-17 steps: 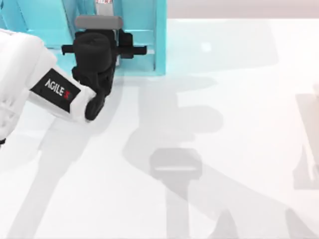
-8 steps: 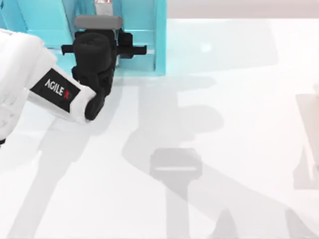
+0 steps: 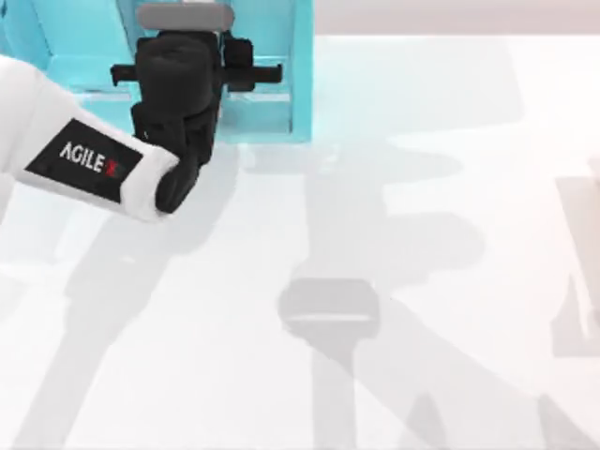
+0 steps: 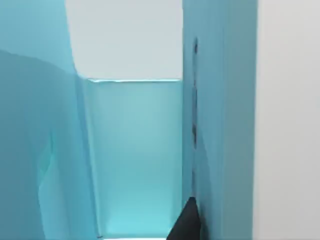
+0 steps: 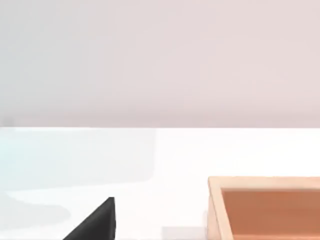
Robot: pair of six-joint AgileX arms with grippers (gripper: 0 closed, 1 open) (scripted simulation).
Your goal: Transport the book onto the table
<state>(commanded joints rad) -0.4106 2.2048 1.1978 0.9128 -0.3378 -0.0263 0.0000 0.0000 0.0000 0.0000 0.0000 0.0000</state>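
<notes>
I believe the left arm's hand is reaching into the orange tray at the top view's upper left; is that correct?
Not quite: the left hand is reaching into the teal shelf unit at the top view's upper left, not an orange tray. The top view shows this, and the left wrist view shows the teal walls close up.

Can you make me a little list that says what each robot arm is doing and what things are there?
left arm: reaching into the teal shelf at the table's far left
left gripper: inside a shelf compartment, up against the right-hand wall; one dark finger shows in the left wrist view
book: cannot tell it apart from the shelf walls
right gripper: one dark finger over the table, in the right wrist view
other thing: an orange-brown box on the table
</notes>
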